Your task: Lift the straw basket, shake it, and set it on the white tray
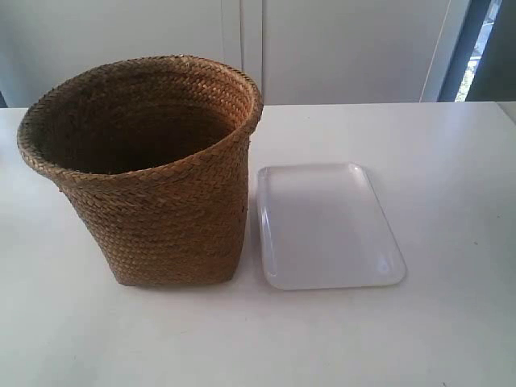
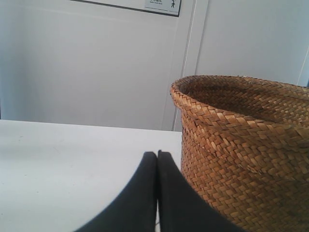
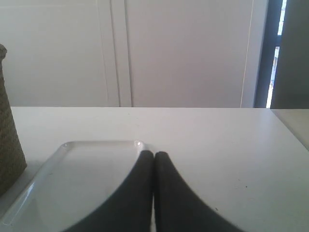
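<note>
The straw basket [image 1: 153, 173] stands upright on the white table, a brown woven bucket with a wide braided rim. The white tray [image 1: 326, 226] lies flat just beside it, bare, with a narrow gap between them. Neither arm shows in the exterior view. In the left wrist view my left gripper [image 2: 157, 153] is shut with nothing in it, low over the table, and the basket [image 2: 241, 145] rises close alongside its fingers. My right gripper [image 3: 154, 154] is shut and holds nothing, short of the tray [image 3: 82, 179] on its near side; a strip of the basket [image 3: 8, 140] shows at that view's edge.
White cabinet doors [image 1: 242, 40] stand behind the table's far edge. A dark door frame with a bright gap [image 1: 476, 48] sits at the back right of the exterior view. Bare tabletop [image 1: 451, 201] lies past the tray.
</note>
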